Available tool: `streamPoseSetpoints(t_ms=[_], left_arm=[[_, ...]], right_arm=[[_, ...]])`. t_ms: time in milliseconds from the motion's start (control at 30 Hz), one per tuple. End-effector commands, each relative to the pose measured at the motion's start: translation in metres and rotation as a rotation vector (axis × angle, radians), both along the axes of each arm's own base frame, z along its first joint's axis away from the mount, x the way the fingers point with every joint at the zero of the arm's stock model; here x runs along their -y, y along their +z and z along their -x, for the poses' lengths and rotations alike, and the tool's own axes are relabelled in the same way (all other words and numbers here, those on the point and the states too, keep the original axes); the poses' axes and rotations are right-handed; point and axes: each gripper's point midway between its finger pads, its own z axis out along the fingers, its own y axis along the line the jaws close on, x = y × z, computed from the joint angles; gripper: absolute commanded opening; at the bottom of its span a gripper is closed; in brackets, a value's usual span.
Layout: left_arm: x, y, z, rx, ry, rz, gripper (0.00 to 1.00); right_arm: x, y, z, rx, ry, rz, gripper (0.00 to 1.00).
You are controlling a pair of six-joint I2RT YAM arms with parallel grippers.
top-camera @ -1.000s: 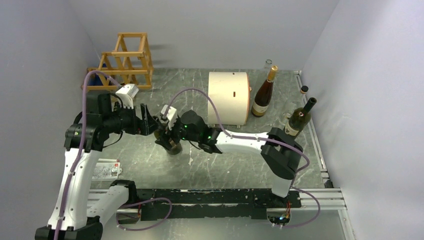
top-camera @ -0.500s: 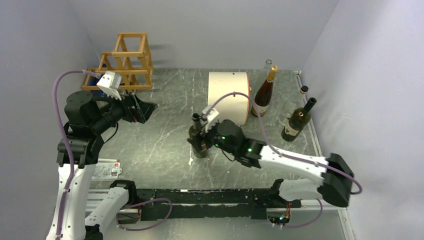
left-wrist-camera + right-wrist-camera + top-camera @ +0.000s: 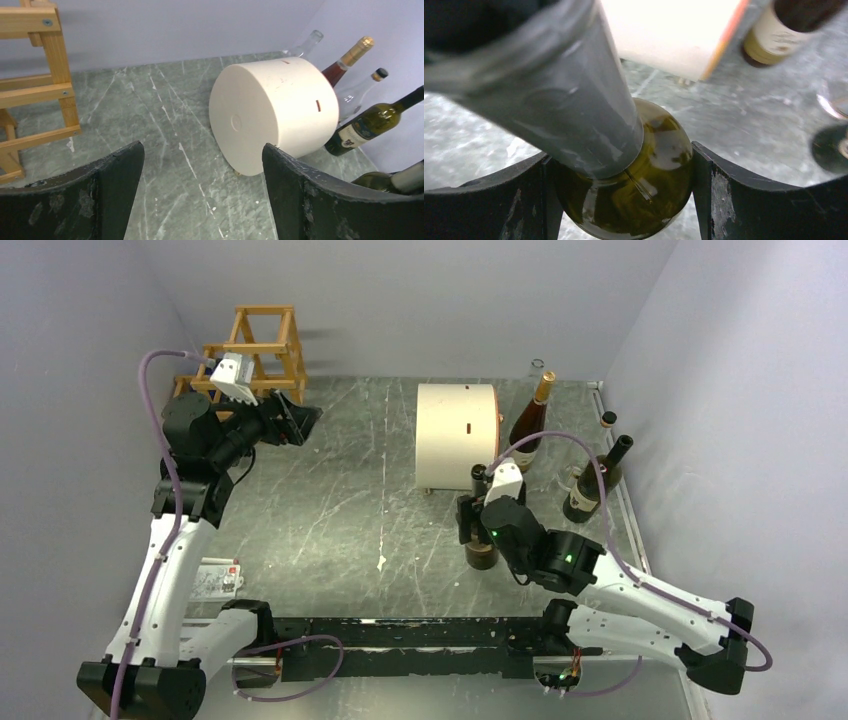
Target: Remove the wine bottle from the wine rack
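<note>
Right fingers (image 3: 744, 200) clasp the green wine bottle (image 3: 649, 175) at its shoulder, one on each side. It is upright just in front of the cream drum (image 3: 455, 435), right of the surface's (image 3: 350, 500) middle and well apart from the wine rack (image 3: 262, 350). Left fingers (image 3: 115, 195) hang spread wide beside that rack, holding nothing.

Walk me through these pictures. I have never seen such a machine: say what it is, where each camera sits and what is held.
Two white robot arms are bolted at the near edge of a grey-green marbled table. One picture looks down from above; the other two come from a camera on each wrist. The right gripper clamps an upright dark green glass wine bottle. The left gripper is open and empty, near the honey-brown wooden lattice wine rack. A cream cylindrical drum and other wine bottles sit farther back.
</note>
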Motion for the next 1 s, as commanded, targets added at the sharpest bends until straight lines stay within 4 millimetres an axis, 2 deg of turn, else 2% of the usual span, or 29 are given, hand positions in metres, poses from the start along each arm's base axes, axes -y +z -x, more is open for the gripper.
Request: streamPoseSetpoints(t_ms=[0, 133, 233, 333, 467, 700, 767, 800, 967], left_arm=[[-0.010, 0.006, -0.009, 0.101, 0.052, -0.061, 0.90], [-0.018, -0.009, -0.009, 0.107, 0.097, -0.107, 0.91], [-0.022, -0.017, -0.008, 0.106, 0.129, -0.146, 0.91], [-0.024, -0.020, -0.004, 0.104, 0.153, -0.176, 0.92], [-0.025, -0.020, 0.000, 0.109, 0.175, -0.187, 0.92], [-0.024, -0.017, 0.005, 0.123, 0.188, -0.203, 0.93], [-0.023, -0.017, 0.006, 0.125, 0.188, -0.206, 0.94], [-0.024, -0.017, 0.006, 0.125, 0.192, -0.208, 0.94], [-0.022, -0.016, 0.008, 0.132, 0.193, -0.214, 0.95]], right_arm=[[0.049, 0.036, -0.014, 0.079, -0.283, -0.022, 0.00], [0.073, 0.041, -0.023, 0.133, -0.415, 0.006, 0.00], [0.092, 0.052, -0.037, 0.191, -0.506, 0.018, 0.00], [0.110, 0.062, -0.059, 0.232, -0.571, -0.007, 0.00], [0.130, 0.060, -0.088, 0.253, -0.618, -0.034, 0.00], [0.127, 0.061, -0.133, 0.357, -0.619, -0.072, 0.00], [0.120, 0.056, -0.143, 0.356, -0.604, -0.091, 0.00], [0.127, 0.051, -0.149, 0.354, -0.628, -0.085, 0.00], [0.136, 0.029, -0.162, 0.348, -0.673, -0.081, 0.00]])
